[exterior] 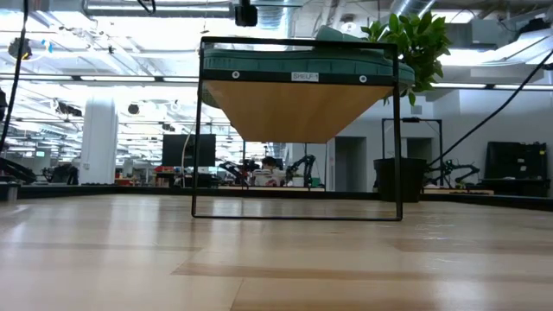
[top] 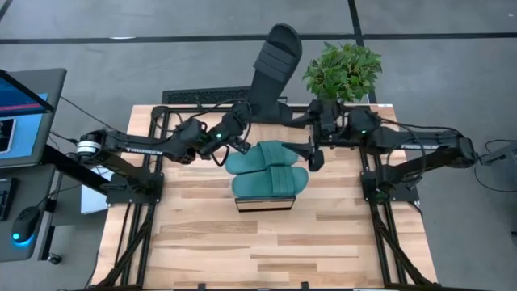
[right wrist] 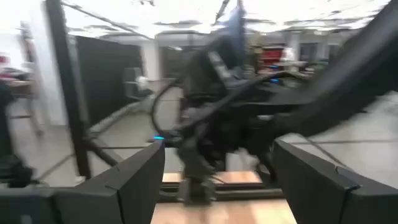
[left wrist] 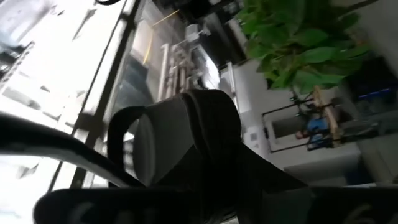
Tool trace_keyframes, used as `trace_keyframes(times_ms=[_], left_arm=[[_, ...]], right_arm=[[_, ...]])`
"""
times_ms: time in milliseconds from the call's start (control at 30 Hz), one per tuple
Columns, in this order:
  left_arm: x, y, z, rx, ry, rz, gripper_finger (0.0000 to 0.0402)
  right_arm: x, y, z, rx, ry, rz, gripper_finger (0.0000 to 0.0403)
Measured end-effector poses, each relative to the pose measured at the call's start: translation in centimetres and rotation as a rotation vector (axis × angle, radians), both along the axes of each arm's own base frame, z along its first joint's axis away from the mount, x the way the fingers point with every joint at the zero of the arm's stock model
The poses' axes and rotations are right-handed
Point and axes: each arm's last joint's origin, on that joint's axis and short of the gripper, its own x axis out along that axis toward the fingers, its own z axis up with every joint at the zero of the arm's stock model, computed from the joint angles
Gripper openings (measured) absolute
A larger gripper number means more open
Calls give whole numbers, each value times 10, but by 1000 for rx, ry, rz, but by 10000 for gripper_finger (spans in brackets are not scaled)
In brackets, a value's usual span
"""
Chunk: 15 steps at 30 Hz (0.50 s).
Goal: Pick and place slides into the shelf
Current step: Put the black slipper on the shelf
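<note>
My left gripper (top: 241, 123) is over the table's far side and is shut on a black slide (top: 273, 65) that rises from it toward the far edge. The slide shows in the lower middle of the left wrist view. Two teal-green slides (top: 266, 168) lie side by side, soles down, on top of the shelf (top: 263, 203). In the low view they show as a teal band (exterior: 294, 60) on the shelf's board. My right gripper (top: 314, 155) hangs open just right of the teal slides, touching nothing. The second black slide lies crosswise beside the first, between my two grippers. My left gripper holds the black slide by its lower end (top: 257, 107), coming at it from the table's left. The slide is lifted clear of the table and the shelf and stands up steeply. Its free rounded end (top: 283, 34) reaches out past the far edge. The fingers themselves are hidden by the slide and the wrist.
A potted green plant (top: 343, 69) stands at the far right corner, close behind my right arm. A monitor (top: 20, 113) sits off the table's left side. Black frame rails (top: 145, 202) run along both sides, and the near half of the tabletop (top: 266, 250) is bare wood.
</note>
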Motion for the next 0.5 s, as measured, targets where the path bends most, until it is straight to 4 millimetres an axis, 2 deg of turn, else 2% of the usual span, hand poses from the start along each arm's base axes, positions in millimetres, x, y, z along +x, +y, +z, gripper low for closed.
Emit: trace_keyframes(times_ms=[200,500], left_arm=[[-28,-6,18,-65,59,-36,30],[-99,-16,43,-270,124,-244,30]], right_arm=[[-22,-1,6,-8,42,-98,286],[-43,0,9,-6,88,-115,286]])
